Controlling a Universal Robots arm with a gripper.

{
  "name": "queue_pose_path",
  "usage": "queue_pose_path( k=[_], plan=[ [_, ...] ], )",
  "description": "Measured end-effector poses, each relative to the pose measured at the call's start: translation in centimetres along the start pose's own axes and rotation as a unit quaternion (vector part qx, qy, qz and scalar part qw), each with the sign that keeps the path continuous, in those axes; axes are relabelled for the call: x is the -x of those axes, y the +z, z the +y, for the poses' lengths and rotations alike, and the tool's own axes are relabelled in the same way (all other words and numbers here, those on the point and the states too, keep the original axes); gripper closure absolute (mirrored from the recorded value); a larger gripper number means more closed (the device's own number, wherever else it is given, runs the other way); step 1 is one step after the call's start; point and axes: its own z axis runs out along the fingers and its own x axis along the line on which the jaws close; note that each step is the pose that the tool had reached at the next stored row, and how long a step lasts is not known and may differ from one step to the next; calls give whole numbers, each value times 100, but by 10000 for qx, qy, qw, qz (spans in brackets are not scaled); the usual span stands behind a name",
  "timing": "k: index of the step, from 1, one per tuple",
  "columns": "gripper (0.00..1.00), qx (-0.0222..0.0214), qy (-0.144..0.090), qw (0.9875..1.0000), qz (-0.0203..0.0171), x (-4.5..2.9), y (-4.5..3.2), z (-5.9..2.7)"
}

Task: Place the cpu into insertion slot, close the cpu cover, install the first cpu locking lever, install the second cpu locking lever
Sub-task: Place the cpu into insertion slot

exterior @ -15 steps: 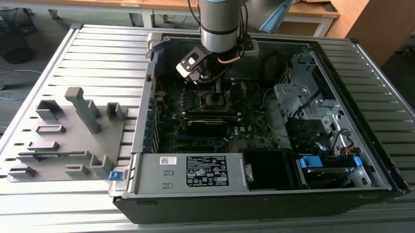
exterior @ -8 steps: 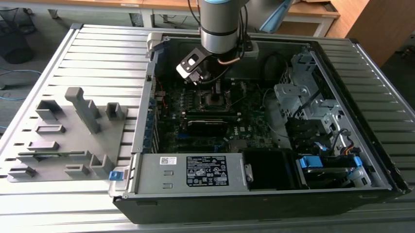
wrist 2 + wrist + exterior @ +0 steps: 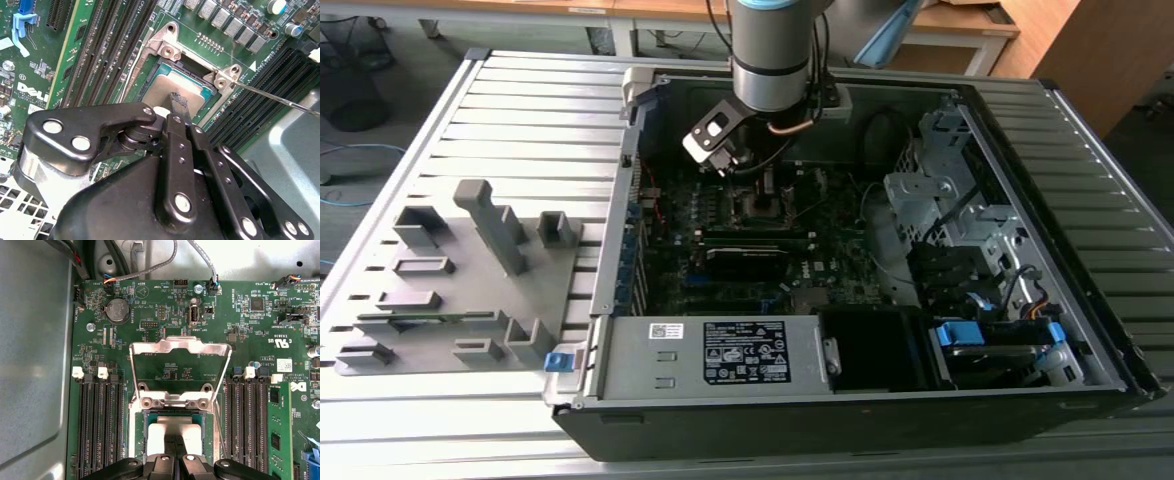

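Cpu (image 3: 162, 86) seated in the insertion slot (image 3: 148, 79), claw (image 3: 178, 100) on top of it.
In both wrist views the cpu (image 3: 172, 432) lies flat in the socket, and the claw's fingers, pressed together, touch its metal top. The cpu cover (image 3: 180, 346) stands swung open from the slot's hinge edge. A thin locking lever (image 3: 275, 99) juts free beside it. Black memory slots (image 3: 100, 425) flank the socket on the green motherboard (image 3: 240, 325).

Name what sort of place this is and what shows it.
Probably a robotics lab or workshop: an open computer case lies on a slatted metal bench, a robot arm reaches into it, and desks stand behind.
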Motion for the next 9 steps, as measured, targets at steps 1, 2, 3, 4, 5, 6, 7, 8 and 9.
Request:
queue_pose_path(
  k=[1,2,3,4,5,6,7,8,9],
  plan=[
    [89,0,0,10000,0,0,0,0],
    [89,0,0,10000,0,0,0,0],
    [89,0,0,10000,0,0,1,0],
    [89,0,0,10000,0,0,2,0],
    [89,0,0,10000,-1,0,2,0],
    [89,0,0,10000,0,0,3,0],
    [89,0,0,10000,0,0,3,0],
    [89,0,0,10000,0,0,4,0],
    [89,0,0,10000,0,0,4,0]
  ],
)
